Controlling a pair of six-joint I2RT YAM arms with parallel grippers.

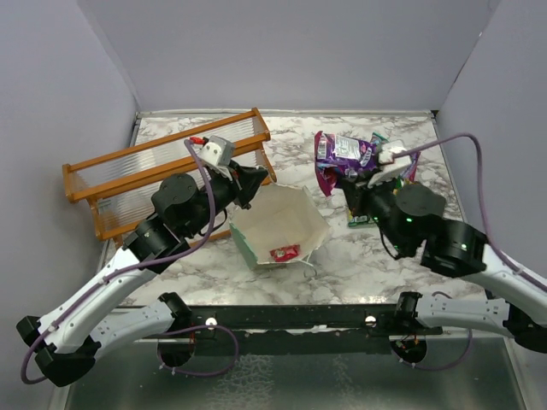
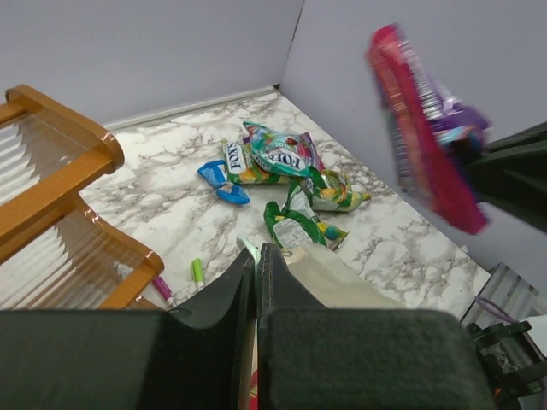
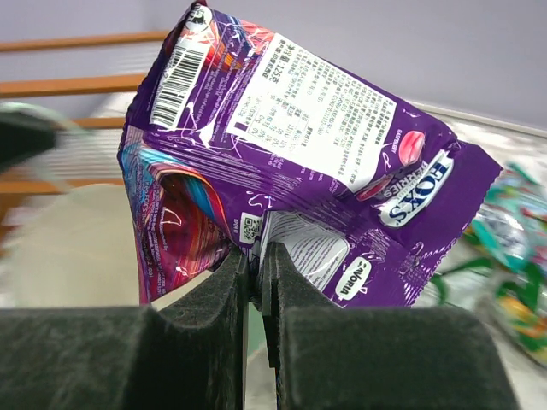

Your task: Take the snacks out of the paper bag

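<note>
The work surface is a white-and-grey marbled table (image 1: 359,256). Near its centre sits the mint-green boxy paper bag (image 1: 295,207). Its cream-white inner walls are creased and its mouth is open toward the overhead camera. I see one item inside, a small glossy red-pink packet (image 1: 284,253) lying against the near wall. The left tool (image 2: 257,253) is pressed fully together, and its black fingers appear to nip the thin paper rim at the bag's far-left edge. The right tool (image 3: 254,256) is closed to a narrow slit and pinches the lower edge of a purple crinkly foil packet (image 3: 291,154). This packet has a white printed label panel and a barcode. It hangs in the air, outside the bag and beyond the bag's right side. The other snacks lie in a loose pile on the table at the back right, clear of the bag. They are a puffy teal-white packet (image 2: 278,154), a small blue packet (image 2: 220,181) and wrinkled green-yellow packets (image 2: 297,229). To the left stands an orange wooden rack (image 1: 162,175) with ribbed clear panels. Beside its foot lie a thin green marker pen (image 2: 197,272) and a pink marker pen (image 2: 161,290).
</note>
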